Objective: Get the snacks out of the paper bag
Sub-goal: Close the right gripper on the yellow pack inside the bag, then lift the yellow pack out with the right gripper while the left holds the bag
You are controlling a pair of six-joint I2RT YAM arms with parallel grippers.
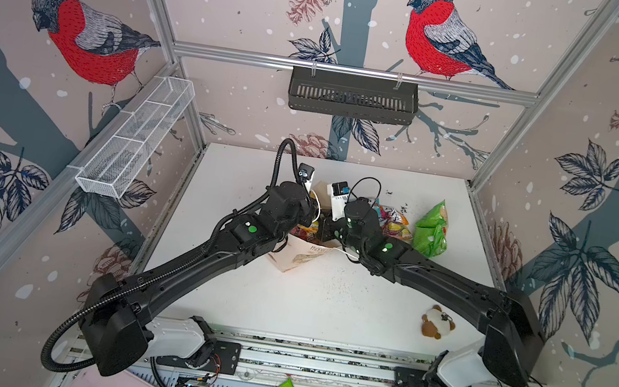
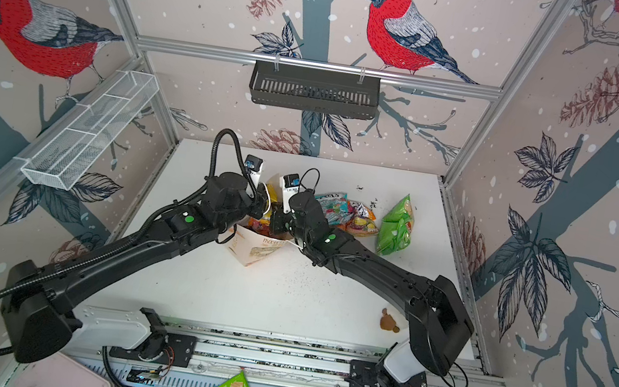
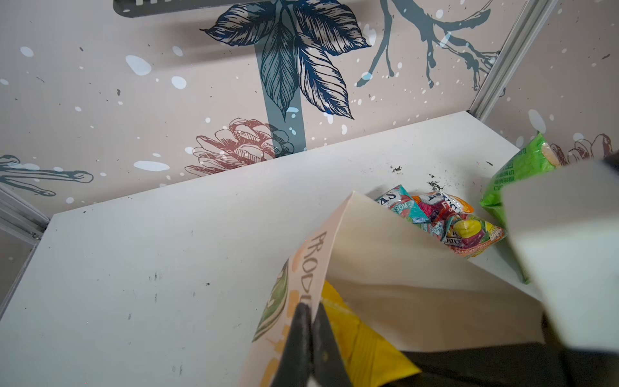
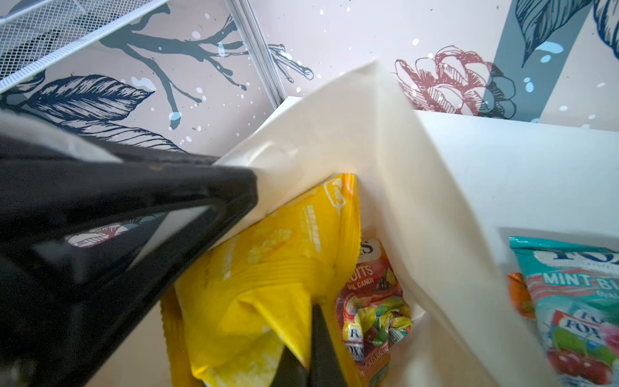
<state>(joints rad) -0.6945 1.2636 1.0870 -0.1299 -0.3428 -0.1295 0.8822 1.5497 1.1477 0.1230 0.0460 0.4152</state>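
Cream paper, printed with orange lettering, forms the paper bag (image 1: 297, 258) that stands open near the middle of the white table (image 1: 323, 310), with both robot arms meeting over its mouth. In the left wrist view the left gripper (image 3: 311, 311) is pinched tight on the bag's printed side wall, holding the mouth open. In the right wrist view the right gripper (image 4: 301, 335) is inside the bag, its jaws closed narrowly on a crumpled fold of a yellow packet (image 4: 261, 284). A fruit-candy packet (image 4: 371, 308) lies beside the yellow one, deeper in the bag. Other snacks are out on the table just to the right of the bag: a teal packet (image 2: 333, 206), an orange packet (image 2: 366, 211) and, a little farther right, a green packet (image 2: 397, 225). The likely trouble lies in the lift. The grip takes only a thin crease of slick foil, so the yellow packet may slip free and drop back. That packet fills much of the opening and could catch on the paper, dragging the bag upward, tearing it at the left pinch or tipping it onto the loose snacks. The two grippers also sit very close together, so a careless pull risks a knock between them.
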